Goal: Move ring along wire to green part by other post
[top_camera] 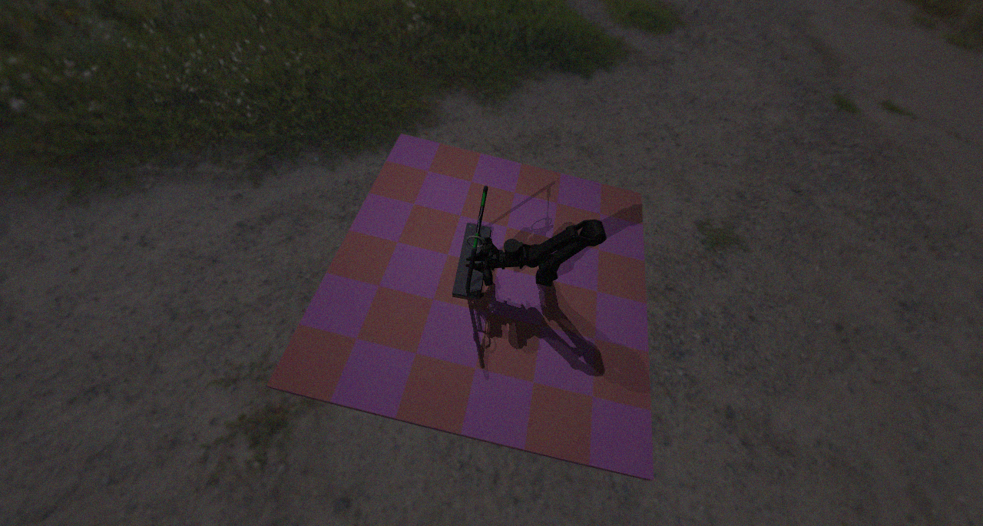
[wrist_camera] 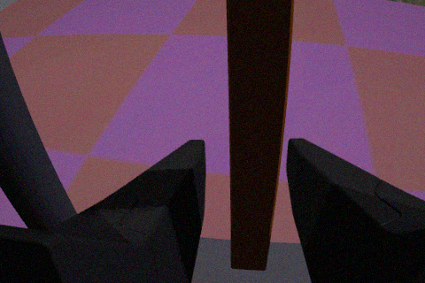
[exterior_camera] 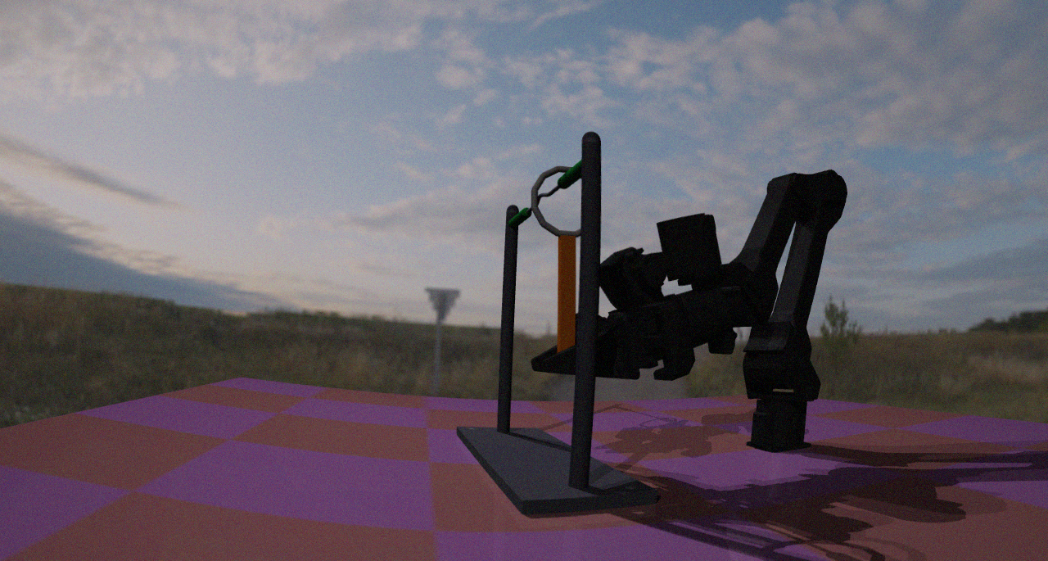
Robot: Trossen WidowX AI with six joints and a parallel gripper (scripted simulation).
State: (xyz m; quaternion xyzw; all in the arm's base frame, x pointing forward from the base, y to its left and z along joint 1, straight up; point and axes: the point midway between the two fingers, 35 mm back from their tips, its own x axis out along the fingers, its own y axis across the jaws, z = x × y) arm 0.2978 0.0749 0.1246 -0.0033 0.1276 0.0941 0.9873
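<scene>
Our gripper point(wrist_camera: 244, 172) has its jaws apart, clear of the orange handle point(wrist_camera: 258, 88) on both sides — we should widen evenly, then retreat straight back from the near post point(exterior_camera: 586, 308).

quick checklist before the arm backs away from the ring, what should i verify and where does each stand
1. Gripper open: ok. In the wrist view a gap shows on each side of the orange handle.
2. Fingers clear of the handle: ok, no contact visible.
3. Grey octagonal ring hanging by the tall dark post: ok. It appears to sit at the green wire section.
4. Wire through the ring: cannot tell for sure, though the exterior view suggests it.
5. Ring off the thin grey wire: cannot tell, too fine.
6. Retreat path: not ok yet. The handle's lower end is between the fingers, and the post stands close at the left.
</scene>
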